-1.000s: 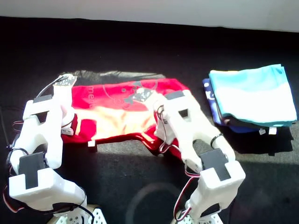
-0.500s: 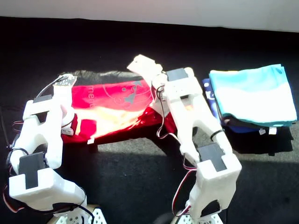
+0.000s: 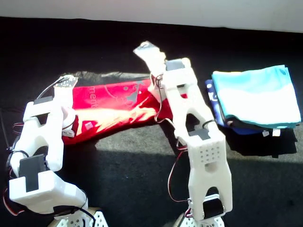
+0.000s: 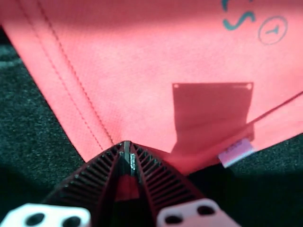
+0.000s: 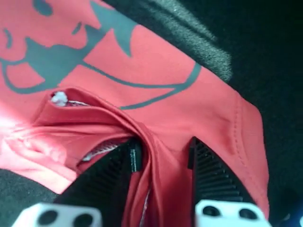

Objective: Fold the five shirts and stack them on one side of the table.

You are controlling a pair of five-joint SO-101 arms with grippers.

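Observation:
A red shirt point(image 3: 113, 101) with a grey print lies left of the table's middle, its near part folded over toward the far side. My left gripper point(image 4: 128, 161) is shut on the red shirt's point(image 4: 142, 71) hem at the shirt's left end, under the left arm point(image 3: 45, 127). The right arm point(image 3: 182, 94) stretches over the shirt's right end. There my right gripper point(image 5: 163, 161) is opening around a bunched fold of the red shirt point(image 5: 156, 90) between its fingers. A stack of folded shirts point(image 3: 258, 97) sits at the right, light blue and white on top, blue and black below.
The table point(image 3: 142, 161) has a black cloth cover with open room along its near side. A dark grey strip point(image 3: 113, 74) shows just behind the red shirt. A small white tag point(image 4: 235, 152) hangs off the shirt's hem near my left gripper.
My right gripper has carried the shirt's near edge from the front toward the far side, folding the shirt narrower. The left arm has stayed put.

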